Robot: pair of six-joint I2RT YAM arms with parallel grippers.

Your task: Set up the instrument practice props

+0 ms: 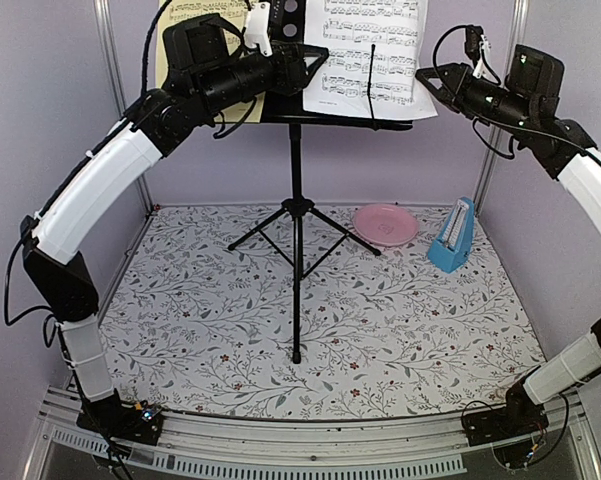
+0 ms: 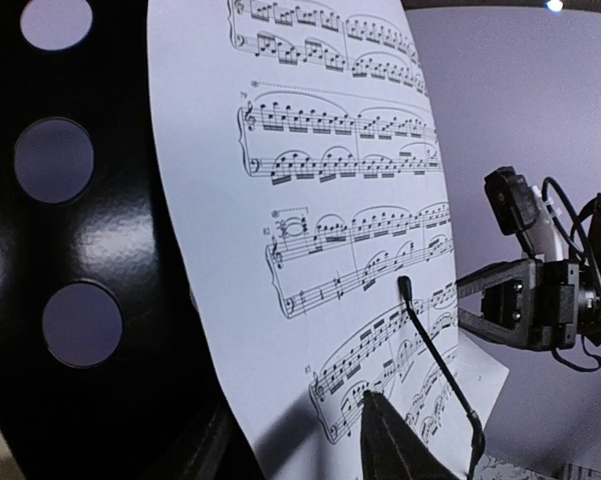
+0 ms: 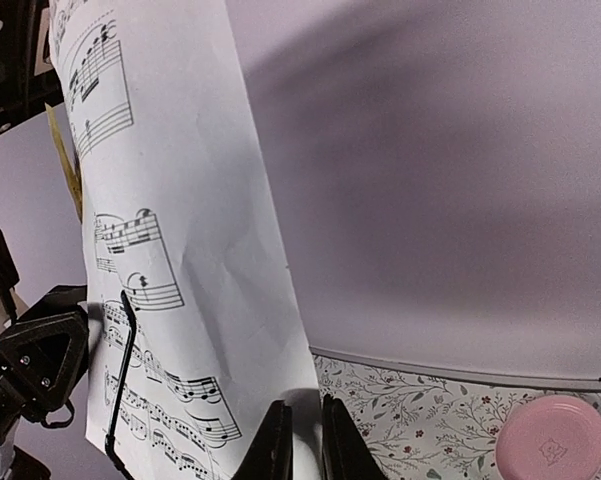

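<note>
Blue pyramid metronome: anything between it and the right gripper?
Nothing visible. The small blue pyramid-shaped metronome stands on the floral table, with open air up to the raised right gripper. The pink round plate sits to its left, apart from it and outside that path.

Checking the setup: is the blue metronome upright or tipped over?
Upright: the blue metronome stands on its base, apex up, beside the pink plate.

Floral-patterned table [image 1: 230, 330], black tripod music stand [image 1: 296, 200] at centre, pink plate [image 1: 385, 224], blue metronome [image 1: 453, 238] far right
</note>
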